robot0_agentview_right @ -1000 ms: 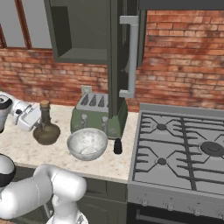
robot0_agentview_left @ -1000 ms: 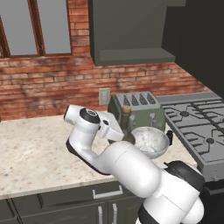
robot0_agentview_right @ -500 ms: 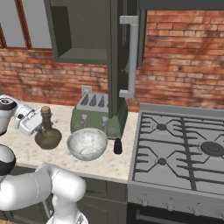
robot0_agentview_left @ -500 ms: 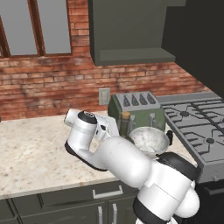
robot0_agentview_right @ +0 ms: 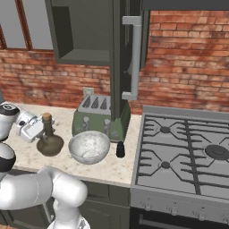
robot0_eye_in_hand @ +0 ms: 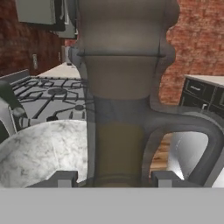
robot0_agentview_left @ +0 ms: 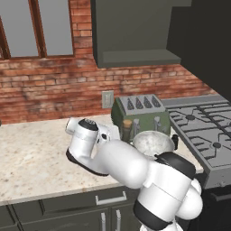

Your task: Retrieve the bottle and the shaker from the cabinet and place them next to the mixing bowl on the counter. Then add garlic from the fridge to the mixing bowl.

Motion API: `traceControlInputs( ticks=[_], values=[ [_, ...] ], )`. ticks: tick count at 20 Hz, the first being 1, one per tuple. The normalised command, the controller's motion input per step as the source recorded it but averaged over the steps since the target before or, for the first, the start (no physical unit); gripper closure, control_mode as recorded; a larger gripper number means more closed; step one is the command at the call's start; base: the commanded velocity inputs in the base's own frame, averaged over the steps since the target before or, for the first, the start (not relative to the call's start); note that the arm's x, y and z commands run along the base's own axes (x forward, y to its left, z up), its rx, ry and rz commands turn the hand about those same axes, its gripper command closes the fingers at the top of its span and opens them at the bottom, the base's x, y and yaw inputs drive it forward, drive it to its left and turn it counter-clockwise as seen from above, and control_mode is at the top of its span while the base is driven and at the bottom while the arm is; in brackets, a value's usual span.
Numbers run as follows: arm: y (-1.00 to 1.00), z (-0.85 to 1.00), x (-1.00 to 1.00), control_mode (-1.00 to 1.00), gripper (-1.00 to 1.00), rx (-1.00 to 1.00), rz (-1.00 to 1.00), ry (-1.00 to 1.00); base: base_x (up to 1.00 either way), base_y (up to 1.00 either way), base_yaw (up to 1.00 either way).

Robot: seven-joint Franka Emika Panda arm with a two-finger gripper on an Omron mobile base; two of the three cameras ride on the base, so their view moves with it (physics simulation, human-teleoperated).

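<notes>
The olive-brown bottle (robot0_agentview_right: 49, 143) stands at counter level just left of the pale grey mixing bowl (robot0_agentview_right: 88, 146). My gripper (robot0_agentview_right: 39, 127) is shut on its thin neck below the cork. In the hand view the bottle's neck (robot0_eye_in_hand: 118, 87) rises between my fingertips (robot0_eye_in_hand: 65, 178), with its side handle (robot0_eye_in_hand: 208, 135) to the right and the bowl (robot0_eye_in_hand: 43, 153) to the left. From the left, my arm covers the bottle up to its neck. The small black shaker (robot0_agentview_right: 120, 149) sits right of the bowl on the beige counter (robot0_agentview_right: 112, 167). The garlic and fridge are out of view.
A green toaster (robot0_agentview_right: 100, 117) stands behind the bowl against the brick wall. The dark wall cabinet (robot0_agentview_right: 85, 31) hangs above with its door (robot0_agentview_right: 118, 58) swung open over the toaster. A grey gas hob (robot0_agentview_right: 188, 152) lies to the right. Bare counter (robot0_agentview_left: 31, 153) stretches left.
My hand has come down a little with the bottle in it, bringing the bottle's base to counter level beside the bowl. The bowl and the shaker stay put.
</notes>
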Motion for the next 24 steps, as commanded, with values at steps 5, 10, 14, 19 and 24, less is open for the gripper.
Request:
traceControlInputs(
  ticks=[5,10,14,19,24],
  values=[
    [0.05,-0.16,0.07,-1.00,1.00,-0.05,0.00,-0.01,0.00,0.00,0.00],
    [0.09,0.00,0.14,-1.00,1.00,-0.07,0.00,-0.02,0.00,0.00,0.00],
    [0.10,0.00,0.19,-1.00,1.00,-0.04,0.00,-0.02,0.00,0.00,0.00],
    [0.05,0.00,0.23,-1.00,1.00,-0.02,0.00,-0.01,0.00,0.00,0.00],
    [0.00,0.00,0.25,-1.00,1.00,-0.01,0.00,0.00,0.00,0.00,0.00]
  ],
)
